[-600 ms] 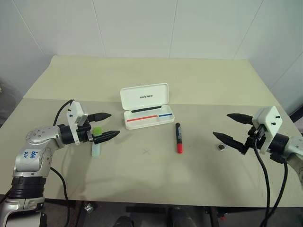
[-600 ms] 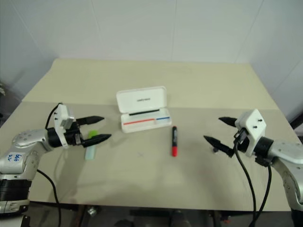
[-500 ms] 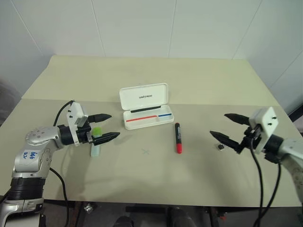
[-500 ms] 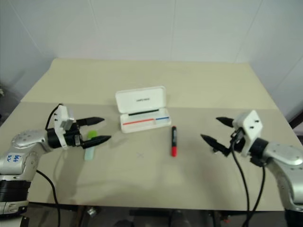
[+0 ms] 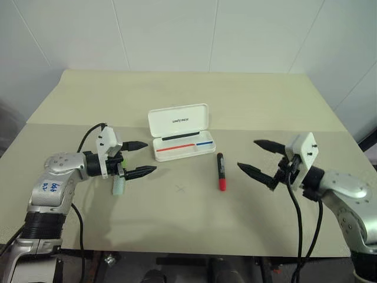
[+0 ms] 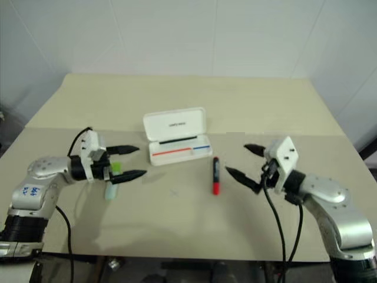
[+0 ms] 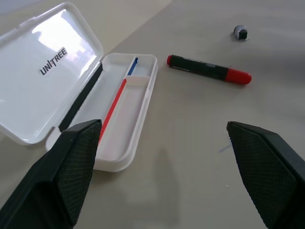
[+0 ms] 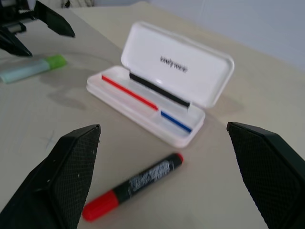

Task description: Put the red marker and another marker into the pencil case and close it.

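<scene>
The pencil case (image 5: 184,148) lies open at the table's middle, its lid (image 5: 178,120) standing up behind the tray. Just right of it lies the red marker (image 5: 221,171), black barrel with the red end toward me. The other marker, a pale highlighter (image 5: 119,185) with a green end, lies left of the case. My left gripper (image 5: 150,156) hovers open over the highlighter's green end and partly hides it. To the right of the red marker my right gripper (image 5: 247,154) is open, apart from the marker and pointing at it. Both grippers are empty.
The beige table (image 5: 235,100) reaches back to a white wall. A small dark-and-white object (image 7: 240,32) sits on the table beyond the red marker, toward the right arm. The front of the table (image 5: 182,218) between the arms is bare.
My right gripper has swung left across the table, closing much of the gap to the red marker. The left gripper has edged slightly right over the highlighter. Case and markers have not moved.
</scene>
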### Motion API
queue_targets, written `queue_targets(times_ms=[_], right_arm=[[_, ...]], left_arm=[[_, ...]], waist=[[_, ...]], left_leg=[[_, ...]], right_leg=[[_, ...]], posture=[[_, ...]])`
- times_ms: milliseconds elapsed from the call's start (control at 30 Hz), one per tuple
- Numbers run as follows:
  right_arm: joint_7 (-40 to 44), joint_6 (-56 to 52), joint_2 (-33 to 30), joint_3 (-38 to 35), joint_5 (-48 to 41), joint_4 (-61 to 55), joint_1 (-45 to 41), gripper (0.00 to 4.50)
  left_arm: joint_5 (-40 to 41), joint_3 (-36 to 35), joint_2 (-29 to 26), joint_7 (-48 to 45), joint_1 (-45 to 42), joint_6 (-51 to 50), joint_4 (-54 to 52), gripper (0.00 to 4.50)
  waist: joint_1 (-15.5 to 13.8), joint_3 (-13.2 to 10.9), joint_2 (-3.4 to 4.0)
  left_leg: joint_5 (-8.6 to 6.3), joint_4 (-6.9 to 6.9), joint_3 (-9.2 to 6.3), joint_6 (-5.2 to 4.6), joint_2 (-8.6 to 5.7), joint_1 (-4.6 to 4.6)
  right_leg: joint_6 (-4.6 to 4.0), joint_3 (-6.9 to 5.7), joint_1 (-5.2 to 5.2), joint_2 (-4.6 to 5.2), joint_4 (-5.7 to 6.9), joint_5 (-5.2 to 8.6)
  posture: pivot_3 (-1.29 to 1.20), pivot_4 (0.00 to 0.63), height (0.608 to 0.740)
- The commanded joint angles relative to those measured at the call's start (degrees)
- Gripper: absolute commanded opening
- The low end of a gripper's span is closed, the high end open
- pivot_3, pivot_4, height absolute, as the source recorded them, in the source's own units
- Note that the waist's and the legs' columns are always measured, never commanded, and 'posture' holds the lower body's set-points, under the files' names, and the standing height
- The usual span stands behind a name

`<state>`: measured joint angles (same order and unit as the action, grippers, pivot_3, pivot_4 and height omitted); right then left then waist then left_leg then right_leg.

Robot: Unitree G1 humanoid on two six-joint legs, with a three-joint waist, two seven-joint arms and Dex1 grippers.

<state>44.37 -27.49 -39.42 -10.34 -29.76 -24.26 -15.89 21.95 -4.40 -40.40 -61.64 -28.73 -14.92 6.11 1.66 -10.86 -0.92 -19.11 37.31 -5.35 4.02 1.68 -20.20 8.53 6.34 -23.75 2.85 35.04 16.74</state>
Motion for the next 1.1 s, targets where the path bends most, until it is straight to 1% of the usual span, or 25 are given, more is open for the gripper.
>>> queue_targets(times_ms=[33,100,333,567,800,1033,1100], right_arm=[[1.54,1.52,-0.38,0.92,-0.21,-0.12,-1.68,4.5],[1.77,2.34,0.01,1.66,0.41,0.84,-2.75,4.5],[1.52,2.65,1.76,4.72,0.57,0.59,-5.34,4.5],[-0.01,1.15,2.77,5.36,-0.32,-2.19,-5.28,4.5],[-1.87,0.42,3.71,5.08,-0.54,-4.14,-4.08,4.5],[-4.33,-0.79,4.91,4.86,-1.23,-6.33,-3.31,4.5],[-4.81,-1.02,5.18,4.87,-1.37,-6.53,-3.62,4.5]], left_arm=[[-1.54,1.23,0.77,-0.15,-1.76,2.42,0.79,3.49],[-4.67,3.17,1.62,1.6,-2.97,4.14,2.58,2.88],[-13.98,8.18,4.81,7.26,-7.56,9.69,10.32,2.88],[-19.93,12.17,7.34,8.49,-12.66,15.2,20.4,2.88],[-22.36,13.36,10.01,8.9,-16.17,17.86,26.78,2.88],[-23.86,15.62,12.61,6.92,-18.39,17.89,30.13,2.88],[-24.36,16.12,13.04,6.64,-19.16,17.41,30.67,2.53]], waist=[[-0.13,0.0,0.0],[-0.26,0.0,0.0],[-0.18,-0.01,-0.01],[-0.14,-0.01,-0.01],[-0.24,-0.01,-0.01],[-0.2,-0.01,-0.01],[-0.19,0.0,-0.01]], left_leg=[[0.0,0.0,0.0,0.0,0.0,-0.02],[0.0,0.01,0.0,0.0,-0.01,-0.07],[0.0,-0.01,-0.01,0.0,-0.02,-0.1],[0.0,0.03,0.0,0.0,-0.02,-0.1],[0.0,0.07,-0.01,0.0,-0.02,-0.11],[0.0,0.09,-0.01,0.0,-0.02,-0.11],[0.0,0.12,-0.01,0.0,-0.02,-0.11]], right_leg=[[0.0,0.0,0.0,0.0,-0.03,0.0],[0.0,0.0,0.0,0.02,-0.05,0.0],[0.04,-0.01,-0.01,0.02,-0.05,-0.02],[0.04,-0.01,-0.04,0.01,-0.01,-0.02],[0.04,-0.01,-0.04,0.01,0.09,-0.03],[0.04,-0.01,-0.03,0.01,0.09,-0.03],[0.04,-0.01,-0.03,0.0,0.09,-0.03]], posture=[[0.0,0.15,0.74],[0.0,0.15,0.74],[0.0,0.15,0.74],[0.0,0.15,0.74],[0.0,0.15,0.74],[0.0,0.15,0.74],[0.0,0.15,0.74]])
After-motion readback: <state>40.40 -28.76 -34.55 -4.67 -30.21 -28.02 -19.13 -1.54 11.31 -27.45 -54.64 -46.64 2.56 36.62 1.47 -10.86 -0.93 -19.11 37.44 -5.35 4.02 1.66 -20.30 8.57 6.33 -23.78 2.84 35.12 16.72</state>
